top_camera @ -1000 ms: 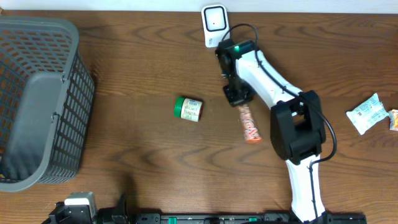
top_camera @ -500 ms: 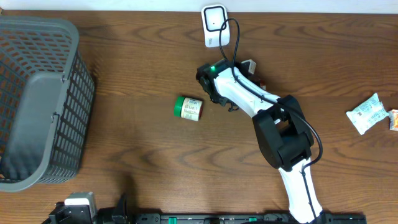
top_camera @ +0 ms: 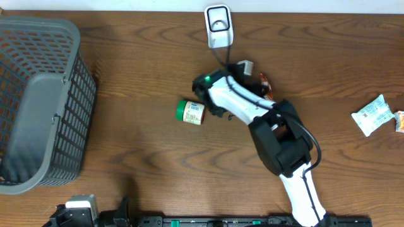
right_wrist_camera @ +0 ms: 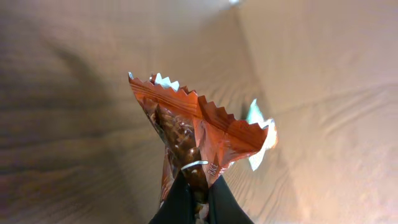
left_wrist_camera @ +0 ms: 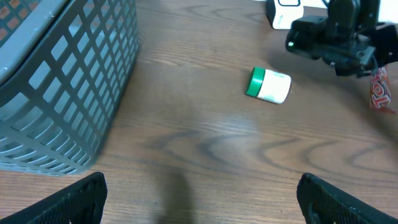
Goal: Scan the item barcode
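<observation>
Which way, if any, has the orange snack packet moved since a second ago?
Yes. The orange snack packet, held by the right gripper, has moved up the overhead view, closer to the scanner.

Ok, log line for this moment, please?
right claw: shut on snack packet | packet: held near scanner, not yet at it | left claw: open, holding nothing | bottle: lying on table

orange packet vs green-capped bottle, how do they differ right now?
The orange packet is pinched in the shut right hand; the green-capped bottle lies on its side on the table, no hand on it. The orange packet is a crinkly wrapper with a serrated end; the green-capped bottle is a rigid white cylinder. Both are small grocery items near the table's middle.
</observation>
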